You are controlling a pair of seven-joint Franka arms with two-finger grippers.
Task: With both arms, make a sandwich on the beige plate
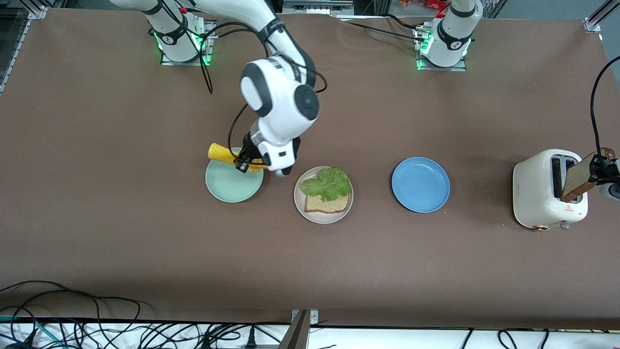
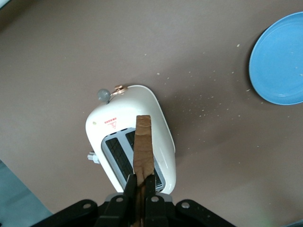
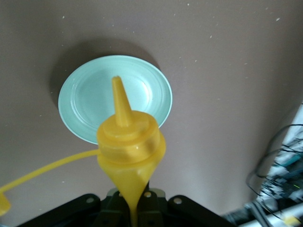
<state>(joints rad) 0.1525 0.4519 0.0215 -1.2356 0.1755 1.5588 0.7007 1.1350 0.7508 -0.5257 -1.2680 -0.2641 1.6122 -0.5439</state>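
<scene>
The beige plate (image 1: 323, 219) holds one bread slice (image 1: 325, 204) with a green lettuce leaf (image 1: 327, 183) on top. My left gripper (image 1: 595, 170) is shut on a second bread slice (image 1: 576, 183), held upright over the white toaster (image 1: 537, 191). The left wrist view shows that gripper (image 2: 140, 182) pinching the slice (image 2: 143, 142) above the toaster's slots (image 2: 158, 118). My right gripper (image 1: 248, 162) is shut on a yellow squeeze bottle (image 1: 220, 152), tilted over the mint-green plate (image 1: 227, 186). The right wrist view shows the gripper (image 3: 134, 208), the bottle (image 3: 130, 142) and that plate (image 3: 85, 104).
A bare blue plate (image 1: 420, 184) lies between the beige plate and the toaster; it also shows in the left wrist view (image 2: 279, 61). Black cables (image 1: 97, 325) run along the table's edge nearest the front camera. Crumbs lie scattered near the toaster.
</scene>
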